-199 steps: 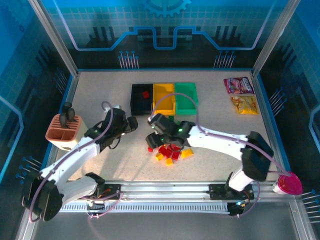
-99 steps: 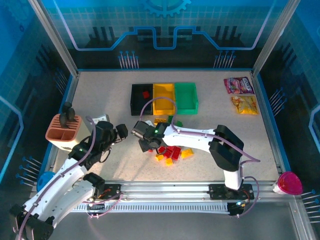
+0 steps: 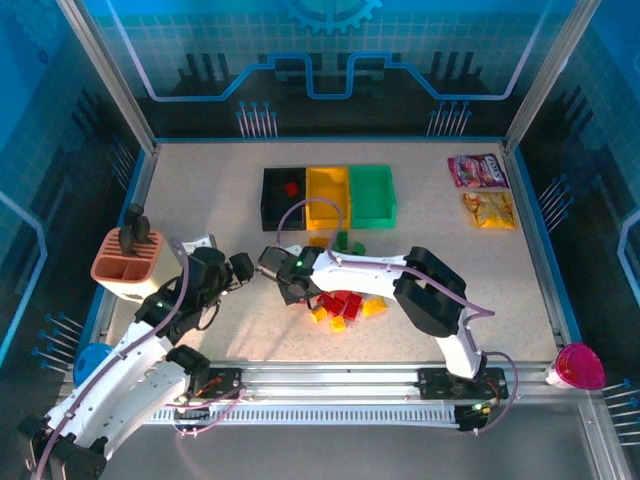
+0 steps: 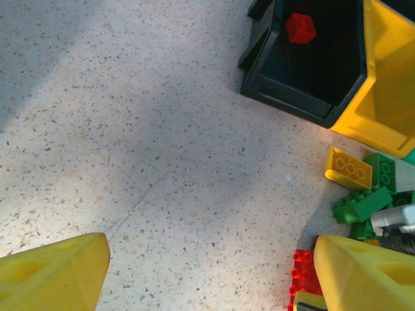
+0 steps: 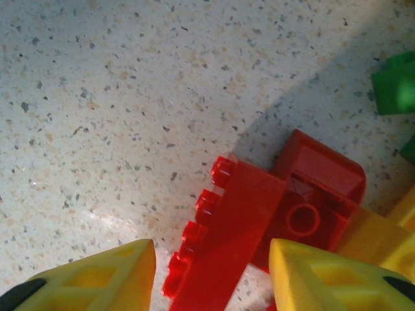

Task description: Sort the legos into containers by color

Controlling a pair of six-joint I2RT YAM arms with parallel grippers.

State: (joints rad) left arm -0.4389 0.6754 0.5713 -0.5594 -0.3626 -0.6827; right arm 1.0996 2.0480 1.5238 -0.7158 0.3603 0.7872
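1. The left claw (image 4: 207, 272) is spread wide over bare bench (image 4: 130, 129), left of the legos (image 3: 342, 302), with nothing between its fingers.
2. The right claw (image 5: 214, 272) straddles a tilted red lego (image 5: 227, 214) at the pile's left edge. Its jaws are apart, with a gap at one finger.
3. Far of the pile stand the black bin (image 3: 268, 205), yellow bin (image 3: 312, 205) and green bin (image 3: 372, 212). A red brick (image 4: 301, 28) lies in the black one.
4. Print on the snack packets (image 3: 478, 170) at far right is too small to read.

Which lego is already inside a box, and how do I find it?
Look at the far middle of the table for the three joined bins. The left one is the black bin, and a single small red lego sits inside it. The other legos lie loose on the tabletop in front of the bins, not in one.
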